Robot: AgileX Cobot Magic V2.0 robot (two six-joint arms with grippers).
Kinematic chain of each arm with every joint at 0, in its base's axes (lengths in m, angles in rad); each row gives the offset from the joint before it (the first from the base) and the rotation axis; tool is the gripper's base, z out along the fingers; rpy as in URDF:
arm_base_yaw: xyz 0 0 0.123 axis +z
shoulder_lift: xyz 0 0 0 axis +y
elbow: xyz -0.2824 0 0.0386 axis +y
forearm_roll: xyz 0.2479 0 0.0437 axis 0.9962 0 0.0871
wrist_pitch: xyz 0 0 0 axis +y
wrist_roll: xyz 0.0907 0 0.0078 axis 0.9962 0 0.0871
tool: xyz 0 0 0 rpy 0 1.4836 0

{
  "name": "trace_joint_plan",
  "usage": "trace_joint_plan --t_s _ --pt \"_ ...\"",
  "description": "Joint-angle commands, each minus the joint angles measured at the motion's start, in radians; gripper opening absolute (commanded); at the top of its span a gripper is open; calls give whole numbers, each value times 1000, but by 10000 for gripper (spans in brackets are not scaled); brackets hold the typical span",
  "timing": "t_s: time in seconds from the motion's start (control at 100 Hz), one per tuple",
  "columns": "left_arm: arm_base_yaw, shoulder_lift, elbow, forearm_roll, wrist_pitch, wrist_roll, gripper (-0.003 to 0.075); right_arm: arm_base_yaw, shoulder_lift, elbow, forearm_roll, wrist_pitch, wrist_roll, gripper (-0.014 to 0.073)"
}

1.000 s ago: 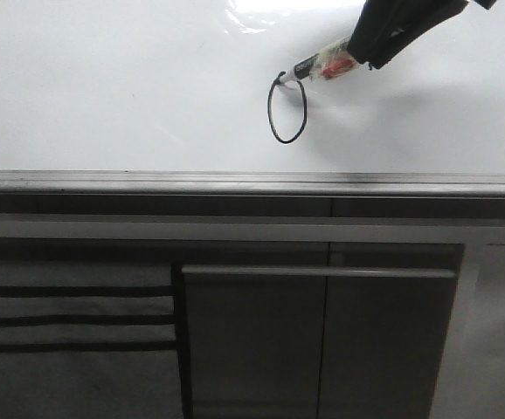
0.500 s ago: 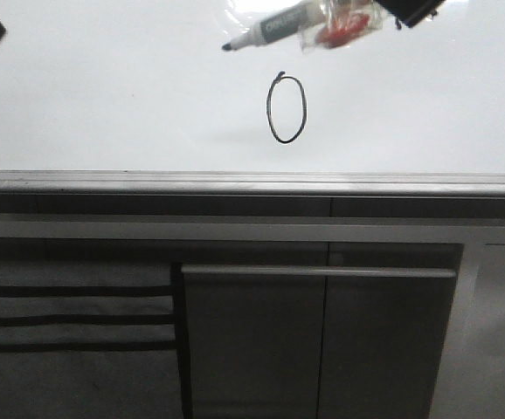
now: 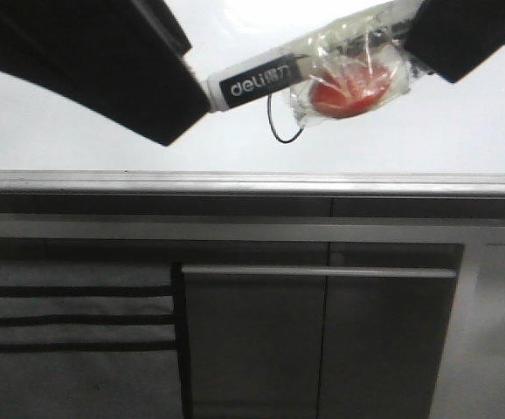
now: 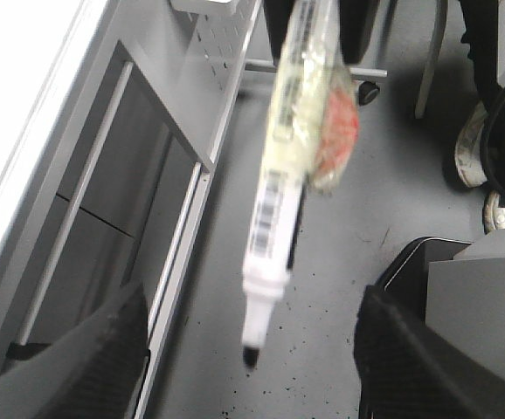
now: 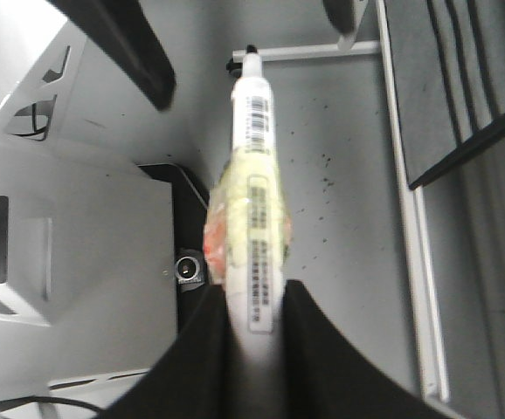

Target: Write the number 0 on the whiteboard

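On your left in the front view, the left tool [image 3: 196, 92] comes in from the upper left as a dark, blurred shape close to the camera, covering much of the whiteboard [image 3: 78, 140] behind it. In the left wrist view its two fingers [image 4: 86, 358] stand wide apart, and the black tip of the marker pen [image 4: 274, 253] hangs between them without touching either one. Moving toward the middle, you can see the pen lying at a slant in the front view, its white barrel with a black label pointing down toward the left tool and its tip hidden behind that tool. A crumpled clear wrap with a red lump [image 3: 349, 92] inside it is fixed round the rear half of the pen. Just below the pen, only the lower curve of the number 0 [image 3: 280, 135] shows on the whiteboard, near the grey rail [image 3: 252, 182] along the board's lower edge; the rest of the drawn oval is hidden behind the pen. On your right, the right tool [image 3: 414, 44] is clamped on the rear end of the pen; the right wrist view shows the barrel pinched between its two black fingers [image 5: 318, 349]. Dark grey cabinet panels [image 3: 252, 340] fill the lower part of the front view.
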Motion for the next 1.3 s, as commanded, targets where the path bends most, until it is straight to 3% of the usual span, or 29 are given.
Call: trace_joint_plan --t_s 0.0,0.26,0.55,0.76,0.84,1.01,1.17,1.29 --pt "-9 17 -50 -21 -53 7 463 7 -26 -22 32 -53 -60 -25" --pt "-9 55 -70 -21 -74 9 433 9 -26 -22 32 -118 -171 -25" --pt "-9 55 -70 -21 -108 9 118 9 -26 -22 123 -113 -171 -25" --pt "-9 55 -70 -21 -104 9 -19 9 -26 -22 110 -108 -167 -20" --pt "-9 55 -70 -21 -106 9 -20 5 -26 -22 95 -111 -155 25" --pt "2 55 -70 -21 -115 3 -20 -40 -32 -27 81 -102 -116 259" --pt "98 55 -70 -21 -154 -46 -20 -149 -83 -68 11 -76 6 279" --pt "216 58 -59 -23 -281 -153 -20 -253 -145 -71 9 -76 99 279"
